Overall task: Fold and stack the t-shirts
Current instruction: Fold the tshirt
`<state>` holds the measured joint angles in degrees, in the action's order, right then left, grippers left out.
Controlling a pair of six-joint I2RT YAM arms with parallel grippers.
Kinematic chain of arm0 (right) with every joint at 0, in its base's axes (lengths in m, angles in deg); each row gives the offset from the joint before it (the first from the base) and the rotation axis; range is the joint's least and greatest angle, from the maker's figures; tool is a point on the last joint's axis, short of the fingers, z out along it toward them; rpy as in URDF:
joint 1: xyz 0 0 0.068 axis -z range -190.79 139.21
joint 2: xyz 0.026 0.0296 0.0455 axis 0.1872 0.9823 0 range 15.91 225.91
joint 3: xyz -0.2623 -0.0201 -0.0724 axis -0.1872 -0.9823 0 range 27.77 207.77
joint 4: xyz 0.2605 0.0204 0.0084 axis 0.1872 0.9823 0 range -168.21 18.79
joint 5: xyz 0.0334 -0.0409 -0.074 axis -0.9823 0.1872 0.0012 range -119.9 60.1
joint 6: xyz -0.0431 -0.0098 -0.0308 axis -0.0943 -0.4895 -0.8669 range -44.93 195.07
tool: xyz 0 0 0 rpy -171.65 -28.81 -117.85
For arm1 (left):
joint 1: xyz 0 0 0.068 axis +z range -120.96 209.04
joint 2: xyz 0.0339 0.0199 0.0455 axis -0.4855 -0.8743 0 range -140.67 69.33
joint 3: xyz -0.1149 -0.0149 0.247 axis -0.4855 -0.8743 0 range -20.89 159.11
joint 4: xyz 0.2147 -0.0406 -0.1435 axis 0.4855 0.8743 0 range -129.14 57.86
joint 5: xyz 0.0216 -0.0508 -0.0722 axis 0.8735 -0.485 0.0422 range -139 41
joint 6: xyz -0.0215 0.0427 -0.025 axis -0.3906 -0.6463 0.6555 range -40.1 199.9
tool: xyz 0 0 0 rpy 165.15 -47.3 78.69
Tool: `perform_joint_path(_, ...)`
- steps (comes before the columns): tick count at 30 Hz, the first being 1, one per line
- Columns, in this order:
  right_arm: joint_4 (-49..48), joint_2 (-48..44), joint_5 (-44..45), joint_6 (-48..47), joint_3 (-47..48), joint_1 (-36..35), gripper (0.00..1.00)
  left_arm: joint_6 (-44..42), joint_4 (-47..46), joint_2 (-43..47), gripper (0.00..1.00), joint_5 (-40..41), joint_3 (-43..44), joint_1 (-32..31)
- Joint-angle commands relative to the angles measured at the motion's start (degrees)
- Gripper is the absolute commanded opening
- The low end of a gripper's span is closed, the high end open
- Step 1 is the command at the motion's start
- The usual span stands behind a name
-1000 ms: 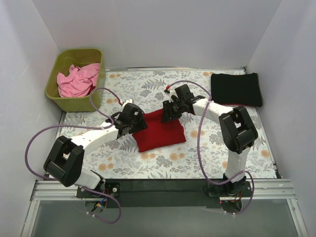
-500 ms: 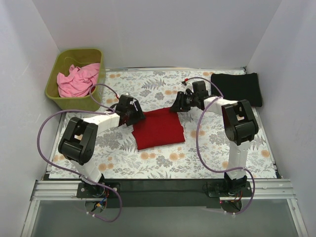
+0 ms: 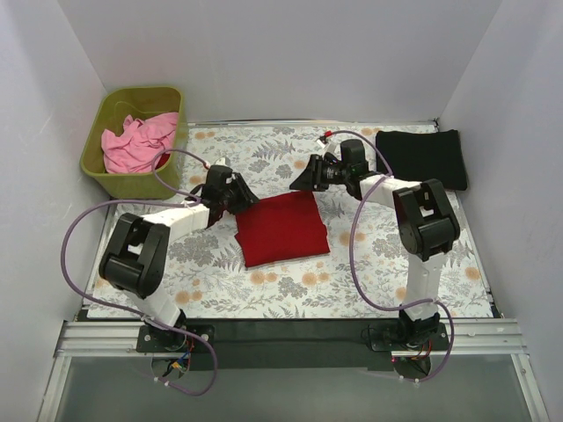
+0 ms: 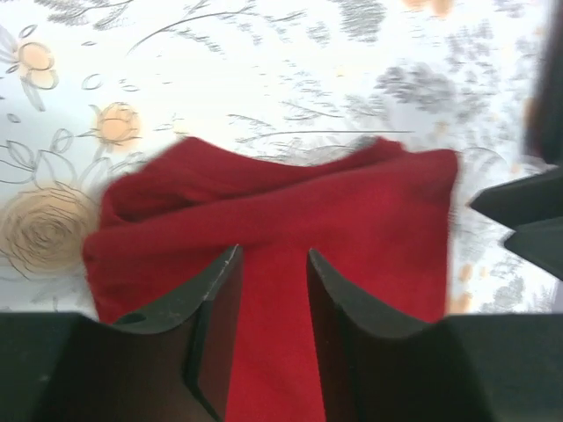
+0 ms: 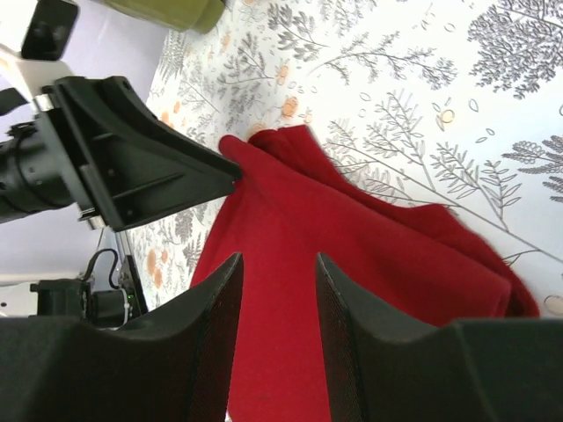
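You've got the dark red t-shirt [image 3: 281, 227] folded flat mid-counter [image 3: 290, 290], just nearward of both tips. The left gripper [image 3: 251, 199] and right gripper [image 3: 297, 184] are part-open and hold nothing. The black t-shirt [image 3: 422, 158] sits far right, so your right arm is nearer for the stack.

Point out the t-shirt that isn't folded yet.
The light pink t-shirt, crumpled in the olive-green bin; the dark red t-shirt and the black t-shirt lie folded flat on the table cloth.

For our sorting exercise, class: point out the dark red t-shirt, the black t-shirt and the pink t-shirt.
dark red t-shirt [image 3: 283, 230], top view, centre of the folded cloth.
black t-shirt [image 3: 422, 158], top view, middle of the fold.
pink t-shirt [image 3: 136, 142], top view, crumpled heap's middle.
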<state>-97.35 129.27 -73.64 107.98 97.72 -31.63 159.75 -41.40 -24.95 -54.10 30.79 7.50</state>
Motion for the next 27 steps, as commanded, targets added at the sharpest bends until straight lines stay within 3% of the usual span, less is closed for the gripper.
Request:
perform_joint_path(1, -3.89, 5.45, -1.78, 1.55, 2.38, 0.27, 0.38, 1.18, -2.83, -3.8, 0.32, 0.62, -1.23, 1.76)
perform_joint_path(9, -6.97, 13.11, -0.99, 3.13, 2.21, 4.05, 0.38, 3.99, -6.17, -12.68, 0.26, -5.97, 0.35, 6.51)
perform_joint_path(13, -7.41, 11.38, -3.09, 3.39, 1.24, 4.84, 0.37, 3.38, -6.09, -11.72, 0.32, -8.34, 1.14, 6.6)
perform_joint_path(18, -7.41, 1.88, -4.33, 4.36, -3.93, 4.58, 0.37, 4.25, -2.76, -2.77, 0.51, -10.89, 0.09, 6.51)
perform_joint_path(20, -7.41, -3.22, -5.12, 4.71, -5.87, 3.36, 0.37, 4.61, -1.09, 3.38, 0.54, -12.38, -1.05, 6.16)
perform_joint_path(24, -7.49, -10.16, -7.05, 5.5, -10.79, -0.16, 0.37, 5.4, 4.8, 12.88, 0.53, -14.84, -4.73, 3.88)
perform_joint_path(27, -7.41, -13.51, -7.93, 5.85, -14.31, -4.46, 0.32, 6.27, 7.97, 18.6, 0.45, -14.32, -9.47, 0.01)
